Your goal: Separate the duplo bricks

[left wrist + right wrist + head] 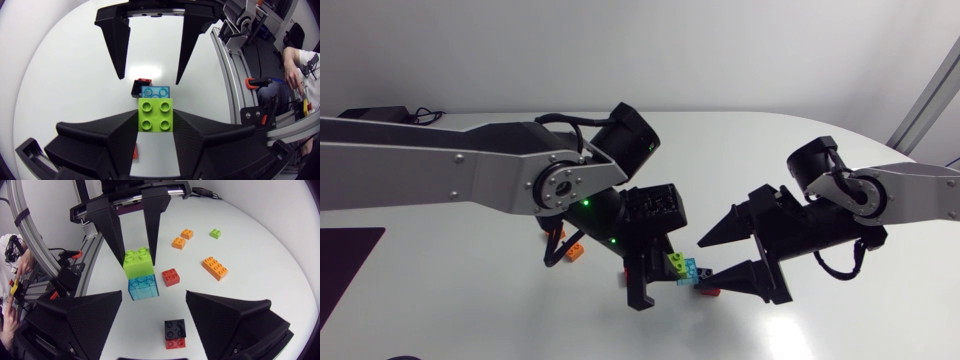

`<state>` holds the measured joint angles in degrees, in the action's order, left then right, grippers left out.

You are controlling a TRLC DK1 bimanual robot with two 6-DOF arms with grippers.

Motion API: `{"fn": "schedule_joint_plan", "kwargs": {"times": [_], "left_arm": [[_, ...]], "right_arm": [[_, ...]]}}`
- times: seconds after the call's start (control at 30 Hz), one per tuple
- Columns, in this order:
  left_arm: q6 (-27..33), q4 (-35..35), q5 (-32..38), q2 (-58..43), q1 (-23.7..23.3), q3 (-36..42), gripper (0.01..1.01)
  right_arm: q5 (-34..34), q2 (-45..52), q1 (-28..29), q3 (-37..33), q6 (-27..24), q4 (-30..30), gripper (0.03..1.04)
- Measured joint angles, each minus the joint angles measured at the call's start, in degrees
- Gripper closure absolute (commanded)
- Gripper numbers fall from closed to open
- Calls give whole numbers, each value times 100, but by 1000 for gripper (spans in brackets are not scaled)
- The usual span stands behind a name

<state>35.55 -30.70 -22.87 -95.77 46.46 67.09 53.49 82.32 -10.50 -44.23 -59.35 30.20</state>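
Lime-green square plastic duplo brick (138, 264), glossy and studded, is pinched from two sides between the matte black wedge fingers of the left gripper (155, 121), presumably to anchor it while its partner is pulled off. Pressed against that green brick, on the side facing the right gripper (703, 262), is a see-through blue brick (143, 287) of the same square footprint; the pair is not yet apart. The right gripper's fingers stand spread wide to either side of the blue end, touching nothing, a stance that looks meant for closing on it. Past the blue brick from the green one, a small black-on-red stack (175, 334) sits on the smooth white table (260, 255). A loose red square brick (170, 276) lies near the green brick, and a long orange brick (215, 267) farther out
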Motion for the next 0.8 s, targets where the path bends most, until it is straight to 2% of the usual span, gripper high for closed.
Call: {"fn": "schedule_joint_plan", "kwargs": {"times": [0.13,0.33,0.67,0.73,0.8], "left_arm": [[0,-17,-96,0,0,0,667],[0,-22,-295,0,0,0,667],[0,-61,-398,0,-35,170,667],[0,-61,-400,0,-46,197,667],[0,-63,-400,0,-50,214,667]], "right_arm": [[57,0,-52,-24,0,109,164],[57,0,-315,-24,0,118,230],[55,-24,-382,-24,0,116,600],[55,-50,-382,-24,0,114,697],[42,-57,-382,-24,0,96,869]]}}
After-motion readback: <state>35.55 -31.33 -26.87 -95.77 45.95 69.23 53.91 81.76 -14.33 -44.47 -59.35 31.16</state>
